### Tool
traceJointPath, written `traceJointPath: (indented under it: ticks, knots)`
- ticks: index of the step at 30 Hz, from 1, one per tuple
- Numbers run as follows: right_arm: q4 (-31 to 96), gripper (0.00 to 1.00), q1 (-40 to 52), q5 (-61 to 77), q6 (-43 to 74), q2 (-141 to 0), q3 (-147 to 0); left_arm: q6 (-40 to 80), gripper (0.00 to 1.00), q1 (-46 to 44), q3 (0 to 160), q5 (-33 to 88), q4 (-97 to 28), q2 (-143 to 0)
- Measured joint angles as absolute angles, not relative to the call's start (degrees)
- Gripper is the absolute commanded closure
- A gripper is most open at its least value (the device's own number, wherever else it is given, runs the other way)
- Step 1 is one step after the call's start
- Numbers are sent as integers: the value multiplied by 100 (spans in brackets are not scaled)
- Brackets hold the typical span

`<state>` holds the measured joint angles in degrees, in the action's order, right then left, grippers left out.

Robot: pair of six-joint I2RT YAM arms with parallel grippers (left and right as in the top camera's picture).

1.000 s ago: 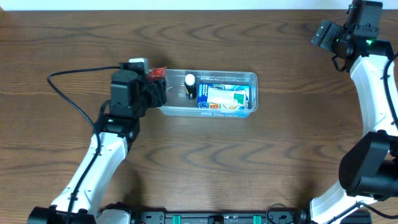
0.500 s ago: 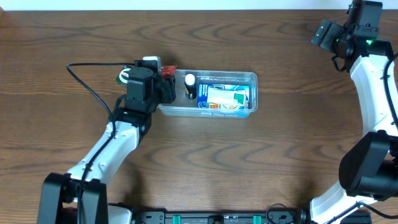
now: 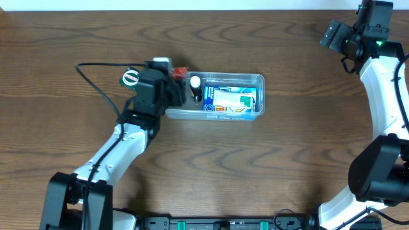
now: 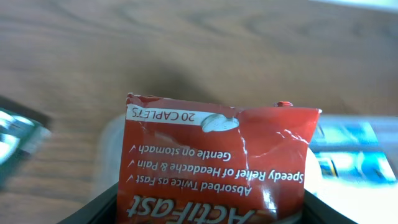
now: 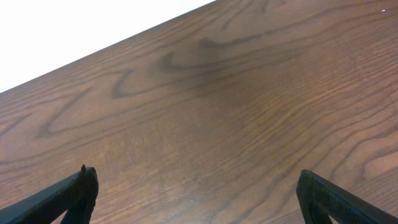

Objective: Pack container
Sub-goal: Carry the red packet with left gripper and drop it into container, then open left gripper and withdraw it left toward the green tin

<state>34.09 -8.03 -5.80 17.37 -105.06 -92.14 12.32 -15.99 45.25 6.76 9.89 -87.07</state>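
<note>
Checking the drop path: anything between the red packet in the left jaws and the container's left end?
Nothing visible blocks it. The red packet hangs over the container's left end. A white-capped bottle stands just right of it, the blue box beyond; the floor under the packet is hidden.

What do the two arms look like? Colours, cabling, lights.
Both match: the left arm and right arm have white shell links with black joint housings. A black cable loops off the left wrist. A green light glows on the right wrist's black module. Its fingers are black.
</note>
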Motion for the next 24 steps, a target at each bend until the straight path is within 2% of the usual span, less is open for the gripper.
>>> traceJointPath:
  ticks: [13,14,16,24]
  knots:
    - [3409,1,-803,-580,1737,-10506,-9214,1483,34,-1732,4523,550,613,-8779]
    - [3409,1,-803,-580,1739,-10506,-9214,1483,27,-1732,4523,530,613,-8779]
    - [3409,1,-803,-580,1737,-10506,-9214,1490,22,-1734,4523,504,639,-8777]
    - [3409,1,-803,-580,1737,-10506,-9214,1500,17,-1737,4523,449,768,-8777]
